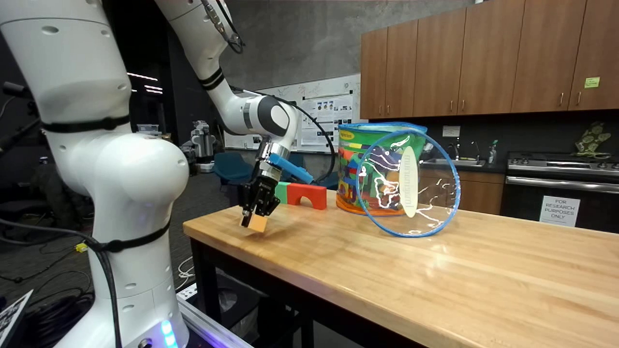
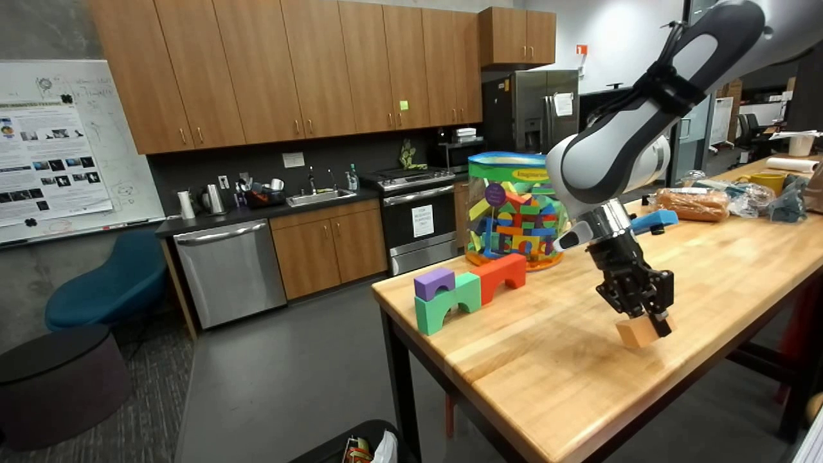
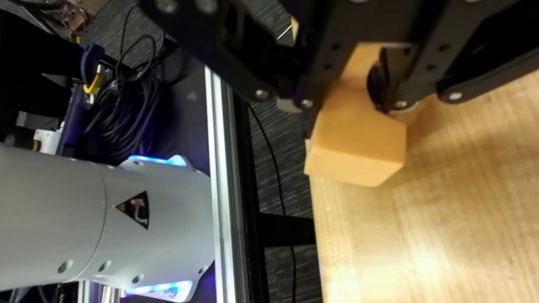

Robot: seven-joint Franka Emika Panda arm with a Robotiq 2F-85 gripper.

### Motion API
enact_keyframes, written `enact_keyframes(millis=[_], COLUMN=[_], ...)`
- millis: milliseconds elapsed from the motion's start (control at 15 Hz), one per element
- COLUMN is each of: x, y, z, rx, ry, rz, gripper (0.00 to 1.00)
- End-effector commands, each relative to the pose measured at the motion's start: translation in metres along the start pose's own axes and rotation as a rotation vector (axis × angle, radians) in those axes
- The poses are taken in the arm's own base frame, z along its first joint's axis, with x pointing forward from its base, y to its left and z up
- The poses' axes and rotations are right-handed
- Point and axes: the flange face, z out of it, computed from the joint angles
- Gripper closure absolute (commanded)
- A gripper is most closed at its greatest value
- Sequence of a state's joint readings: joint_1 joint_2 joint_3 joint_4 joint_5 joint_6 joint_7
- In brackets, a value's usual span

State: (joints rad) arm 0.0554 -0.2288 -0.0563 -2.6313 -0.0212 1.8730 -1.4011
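Note:
My gripper (image 1: 251, 218) is shut on an orange block (image 1: 257, 223), which shows in both exterior views (image 2: 638, 332). The block is tilted and sits low over the wooden table (image 1: 387, 270), near its edge; I cannot tell whether a corner touches the wood. In the wrist view the gripper (image 3: 346, 110) comes in from the top, with the block (image 3: 358, 134) between its fingers and its lower end sticking out past them. A green arch block (image 2: 443, 305) stands at the table's end with a purple arch block (image 2: 434, 283) on top. A red arch block (image 2: 503, 276) stands beside the green one.
A clear drum of coloured blocks (image 2: 514, 218) stands behind the red block. Its clear round lid with a blue rim (image 1: 455, 169) stands on edge before it. A bread bag (image 2: 693, 204) and a yellow mug (image 2: 768, 182) lie farther along the table. The robot's base (image 3: 139, 227) is beside the table edge.

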Motion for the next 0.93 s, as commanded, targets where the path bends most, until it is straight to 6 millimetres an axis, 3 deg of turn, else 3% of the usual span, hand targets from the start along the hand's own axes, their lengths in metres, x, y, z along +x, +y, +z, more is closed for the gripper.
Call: enact_keyframes(millis=[0, 533, 733, 867], x=[-0.007, -0.009, -0.009, -0.010], y=[-0.008, -0.003, 0.000, 0.002], z=[0.007, 0.017, 0.020, 0.021], rx=[0.046, 0.056, 0.070, 0.074], ry=[0.004, -0.015, -0.020, -0.021], rz=[0.019, 0.021, 0.026, 0.031], gripper=[0.93, 0.93, 0.82, 0.62])
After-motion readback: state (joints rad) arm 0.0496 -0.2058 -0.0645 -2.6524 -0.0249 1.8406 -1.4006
